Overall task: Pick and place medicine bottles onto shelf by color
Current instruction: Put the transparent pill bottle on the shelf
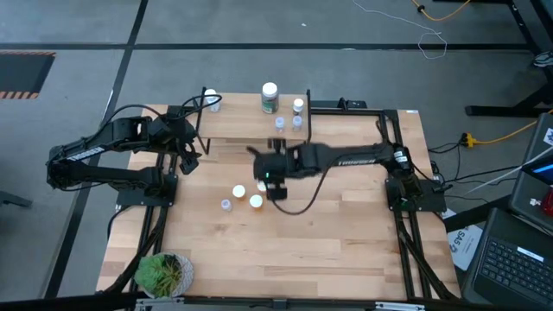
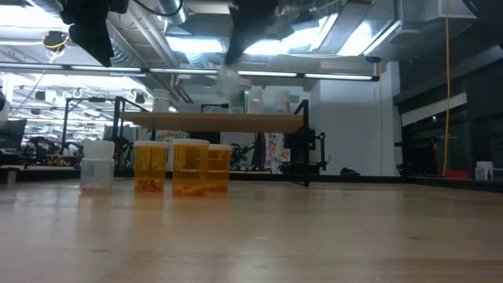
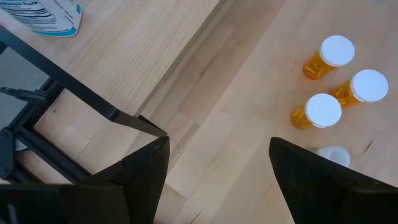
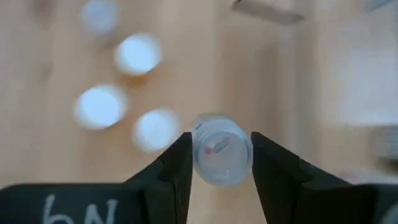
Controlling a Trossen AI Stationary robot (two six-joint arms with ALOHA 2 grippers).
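Light-wood table (image 1: 328, 233): carries both dark arms, the raised shelf, loose bottles and a green potted plant (image 1: 162, 273) at its near left corner.
Shelf: small light-wood shelf (image 1: 244, 106) on thin black legs stands at the far edge of the table, between the two arms.
Bottles on the shelf: a larger greenish bottle with a white cap (image 1: 270, 98), a small clear bottle (image 1: 298, 107) just right of it, another small white-capped one (image 1: 212, 101) near the shelf's left end.
Right arm pose: reaches leftward from its base on the right, forearm stretched level over the table, wrist turned down in front of the shelf.
Right gripper (image 4: 216, 163): raised above the table, its fingers (image 4: 176, 168) clamped on either side of a small clear-bluish bottle (image 4: 219, 155) with a reddish speck inside, held off the wood.
Left arm pose: folded at the elbow on the left, forearm angled toward the shelf's left leg.
Left gripper (image 3: 217, 168): hovers high beside the shelf's left end, fingers (image 3: 146, 165) wide apart, nothing between them.
Orange bottles: three orange bottles with white caps (image 3: 337, 81) stand clustered on the table in front of the shelf, below and beside the right gripper.
Clear bottle on table: one small clear bottle (image 2: 97, 167) stands just beside the orange cluster.
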